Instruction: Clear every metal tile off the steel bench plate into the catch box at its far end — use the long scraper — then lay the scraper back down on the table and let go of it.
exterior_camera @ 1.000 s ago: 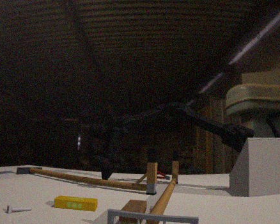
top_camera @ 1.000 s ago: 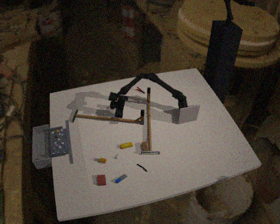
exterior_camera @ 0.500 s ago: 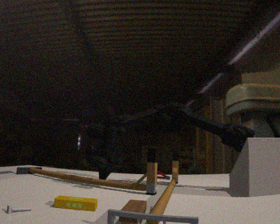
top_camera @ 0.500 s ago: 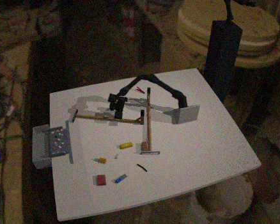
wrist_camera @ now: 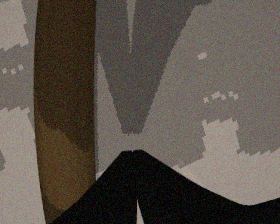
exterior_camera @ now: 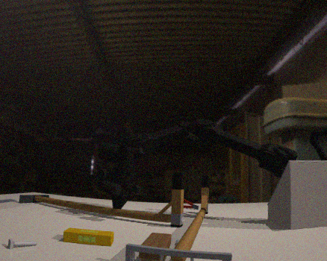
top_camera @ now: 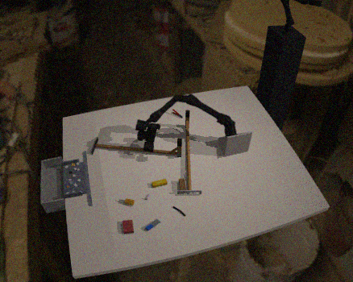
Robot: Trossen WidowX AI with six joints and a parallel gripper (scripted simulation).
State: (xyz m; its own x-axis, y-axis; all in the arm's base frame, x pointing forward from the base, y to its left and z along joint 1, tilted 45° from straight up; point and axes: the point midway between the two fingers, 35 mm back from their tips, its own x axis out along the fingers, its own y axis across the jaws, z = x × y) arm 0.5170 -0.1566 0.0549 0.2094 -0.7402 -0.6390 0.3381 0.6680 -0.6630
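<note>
One long dark-bladed scraper [top_camera: 123,148] [exterior_camera: 83,207] [wrist_camera: 66,60], prob. the req'd tool, lies upper L of centre in top view. Gripper [top_camera: 148,149] [exterior_camera: 118,206] [wrist_camera: 132,160]: fingers together, empty; best open, centre over handle, then lower. Top shows tiles [top_camera: 72,172] on steel plate [top_camera: 80,190] by catch box [top_camera: 53,205], mid-L; wrist shows handle L of tips.
</note>
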